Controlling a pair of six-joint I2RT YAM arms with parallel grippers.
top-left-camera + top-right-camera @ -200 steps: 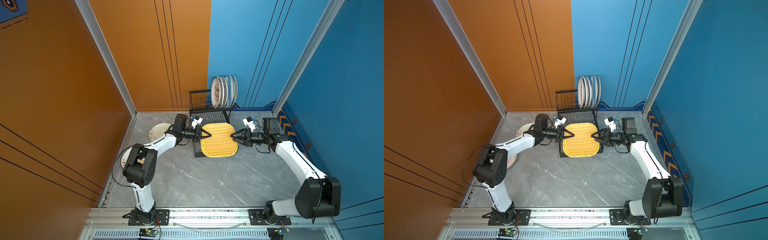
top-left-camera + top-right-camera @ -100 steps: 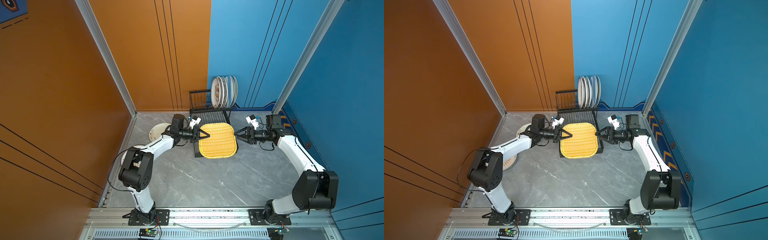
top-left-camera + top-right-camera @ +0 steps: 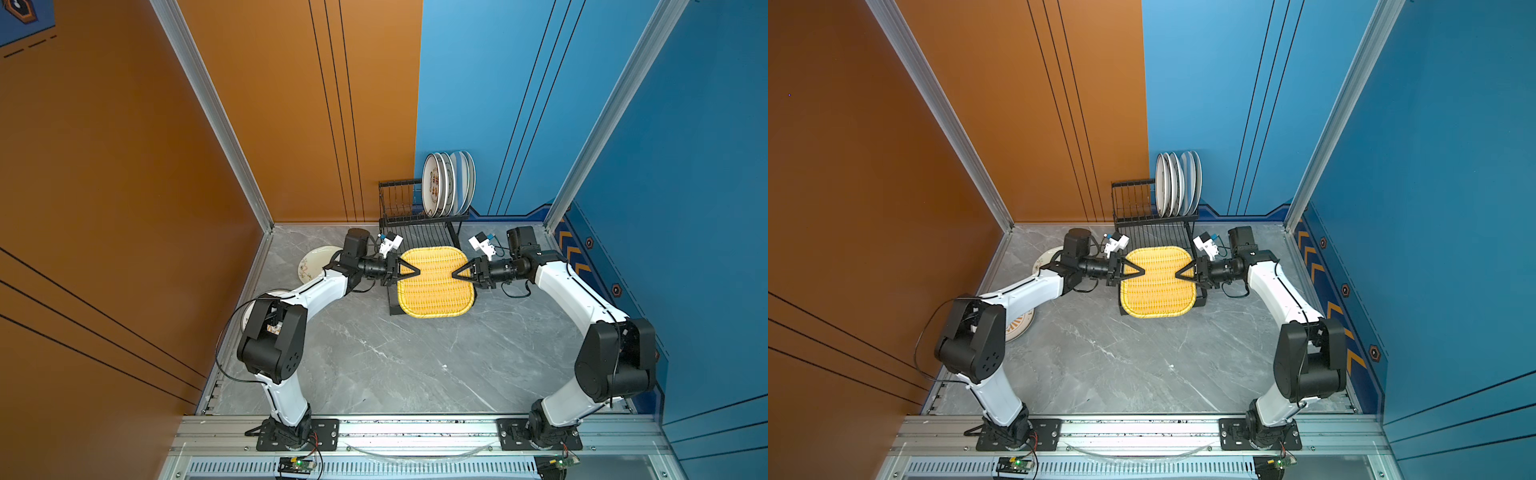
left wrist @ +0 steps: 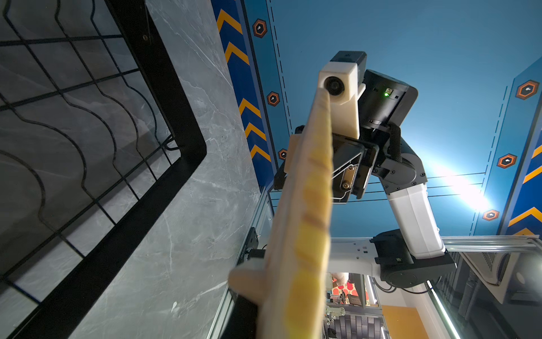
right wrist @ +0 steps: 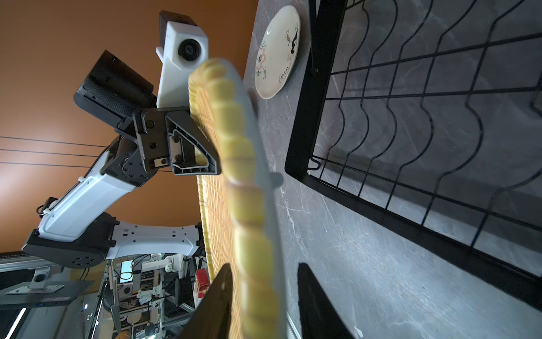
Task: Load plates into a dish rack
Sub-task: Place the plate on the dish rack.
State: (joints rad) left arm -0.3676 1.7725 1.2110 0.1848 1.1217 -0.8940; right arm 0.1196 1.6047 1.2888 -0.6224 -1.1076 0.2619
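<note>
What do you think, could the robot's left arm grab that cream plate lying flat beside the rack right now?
Probably not yet. The left gripper is shut on the yellow woven tray, so it is busy. The cream plate lies uncovered beside that arm, likely reachable once the tray is released.

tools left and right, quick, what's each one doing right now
Left tool: closed on the rim of the yellow tray.
Right tool: open around the tray's opposite rim, not clamped yet.
</note>
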